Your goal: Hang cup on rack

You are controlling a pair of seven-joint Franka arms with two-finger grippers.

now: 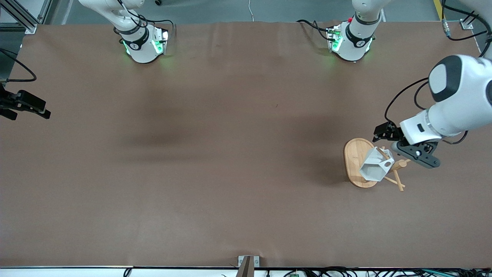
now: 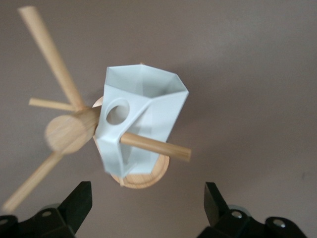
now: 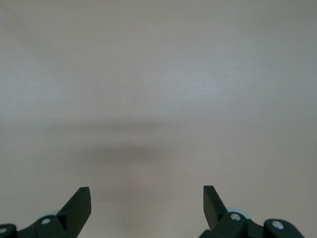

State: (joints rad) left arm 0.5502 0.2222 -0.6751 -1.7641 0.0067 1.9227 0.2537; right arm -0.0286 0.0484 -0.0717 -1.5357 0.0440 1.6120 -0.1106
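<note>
The white faceted cup (image 1: pixel 376 166) hangs by its blocky handle on a peg arm of the bamboo rack (image 1: pixel 355 154), near the left arm's end of the table. In the left wrist view the cup (image 2: pixel 143 111) sits on a peg (image 2: pixel 161 148) whose end sticks out past the handle. The handle's round hole shows nothing in it. The rack's post top (image 2: pixel 67 133) is beside the cup. My left gripper (image 1: pixel 405 149) (image 2: pixel 147 198) is open and empty, over the rack and apart from the cup. My right gripper (image 1: pixel 36 109) (image 3: pixel 147 201) is open and empty over bare table and waits.
The brown table (image 1: pixel 230 154) stretches between the two grippers. The rack's other thin pegs (image 2: pixel 49 54) stick out around the post close to my left gripper. Both arm bases (image 1: pixel 142 46) stand along the table's edge farthest from the front camera.
</note>
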